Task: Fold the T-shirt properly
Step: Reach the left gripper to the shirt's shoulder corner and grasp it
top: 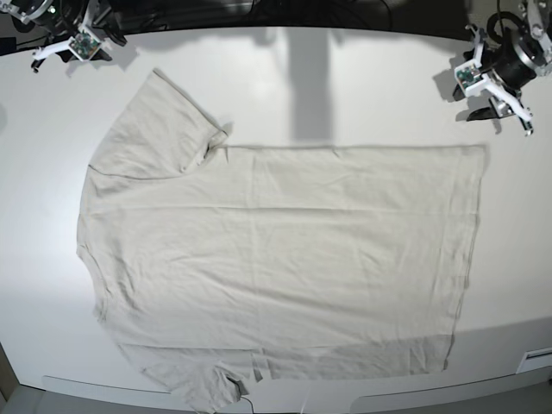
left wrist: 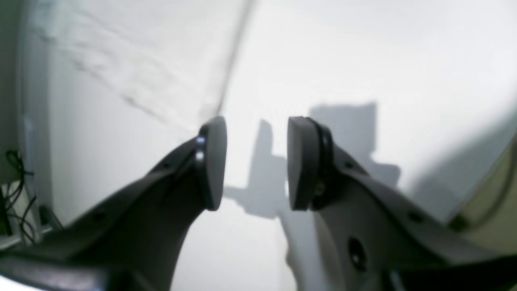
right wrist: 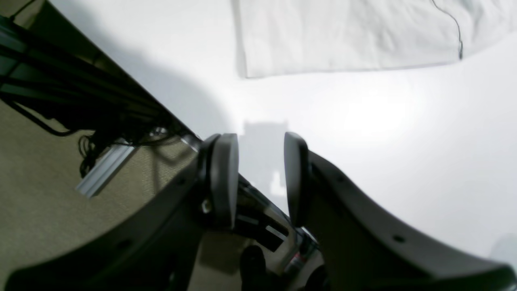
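The pale grey-beige T-shirt (top: 276,259) lies spread flat on the white table (top: 362,78), neckline to the left and hem to the right. One sleeve (top: 164,129) points toward the back, and the other lies at the front edge. My left gripper (top: 509,108) hovers beyond the shirt's back right corner. It stands open and empty in the left wrist view (left wrist: 256,161), with the T-shirt's edge (left wrist: 121,60) just past its fingertips. My right gripper (top: 69,47) is at the back left, open with nothing between its pads (right wrist: 260,178). The T-shirt (right wrist: 343,36) lies ahead of it.
In the right wrist view the table's edge (right wrist: 177,125) runs under the gripper, with beige floor (right wrist: 40,169), dark cables and a metal rail (right wrist: 105,169) beside it. Along the front, the shirt's lower edge reaches the table's front rim (top: 388,398).
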`<state>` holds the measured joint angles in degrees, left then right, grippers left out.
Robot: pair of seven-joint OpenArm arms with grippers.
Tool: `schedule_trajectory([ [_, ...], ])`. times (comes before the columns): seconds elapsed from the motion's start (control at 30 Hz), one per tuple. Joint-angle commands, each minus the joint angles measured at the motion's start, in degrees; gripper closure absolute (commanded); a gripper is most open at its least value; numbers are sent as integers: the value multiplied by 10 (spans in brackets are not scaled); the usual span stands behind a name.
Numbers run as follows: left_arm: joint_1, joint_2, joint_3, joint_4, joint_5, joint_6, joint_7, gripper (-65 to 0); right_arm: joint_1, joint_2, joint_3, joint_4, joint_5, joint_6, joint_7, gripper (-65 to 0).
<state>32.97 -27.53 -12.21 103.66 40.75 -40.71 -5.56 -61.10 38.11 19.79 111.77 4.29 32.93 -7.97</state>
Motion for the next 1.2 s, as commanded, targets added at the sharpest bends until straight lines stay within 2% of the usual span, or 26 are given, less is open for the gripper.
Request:
schedule_trajectory([
  [0.0,-11,-13,11,-9,4,12,-7,-243,-7,4,4,7,5,-9,-1,-200],
  [0.1,-50,-22,54,-56,15,50,-5,-243,-7,4,4,7,5,-22,-24,-200],
  [0.3,-125,-22,104,-125,15,88,2,-243,-7,-5,5,7,4,-59,-31,-200],
  [0.57,-199,-30,124,-216,25,91,2,-243,-7,-24,5,7,4,-66,-31,-200],
  [0.73,-214,-51,131,-250,30,92,-6,-243,-7,-24,5,7,4,-69,-32,-200],
  [0.93,-227,-50,132,-287,30,91,-16,-243,-6,-24,5,7,4,-69,-32,-200],
  [1.07,-225,-51,155,-291,63,90,-14,-241,-6,-24,5,7,4,-69,-32,-200],
  [1.17,-225,-51,190,-291,64,90,8,-171,-7,-24,5,7,4,-69,-32,-200],
])
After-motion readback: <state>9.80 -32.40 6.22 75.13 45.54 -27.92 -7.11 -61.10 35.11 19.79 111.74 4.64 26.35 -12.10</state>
